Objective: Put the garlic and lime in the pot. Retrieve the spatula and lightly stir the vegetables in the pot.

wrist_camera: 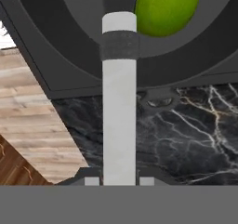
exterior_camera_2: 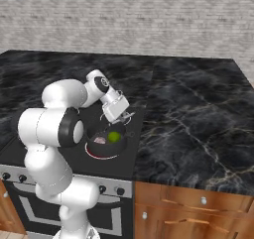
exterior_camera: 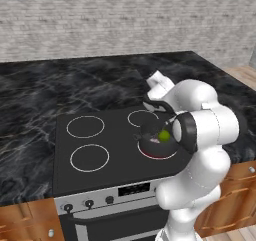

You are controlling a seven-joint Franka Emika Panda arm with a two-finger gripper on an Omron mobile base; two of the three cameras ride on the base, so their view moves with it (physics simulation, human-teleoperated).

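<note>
Garlic [exterior_camera_2: 100, 140] and lime [exterior_camera_2: 114, 136] both lie inside the pot [exterior_camera_2: 106, 149], side by side on its dark floor, the pale bulb to the left of the green ball as seen from the right base view. From the left base view the lime [exterior_camera: 164, 134] shows bright against the pot [exterior_camera: 156, 146], just left of the arm's big dark joint. The pot sits on the front right burner of the stove [exterior_camera: 100, 150], ringed by that burner's red-and-white circle.

A spatula [wrist_camera: 119, 97] reaches down into the pot: a pale, straight handle with a dark band near its far end, running up the middle of the hand view and ending just beside the lime [wrist_camera: 166, 9]. The pot [wrist_camera: 69, 56] curves around both of them there. The fingers [wrist_camera: 119, 180] are closed tight on the near end of that handle, one tip on each side of it, with no gap showing. In the right base view the gripper [exterior_camera_2: 123, 118] hangs just above and behind the pot's rim, tilted down toward it.

Around the stove lies the black marbled tabletop [exterior_camera_2: 193, 114], with wooden cabinet fronts [exterior_camera_2: 193, 208] beneath it and a pale brick wall [exterior_camera: 125, 30] behind.
</note>
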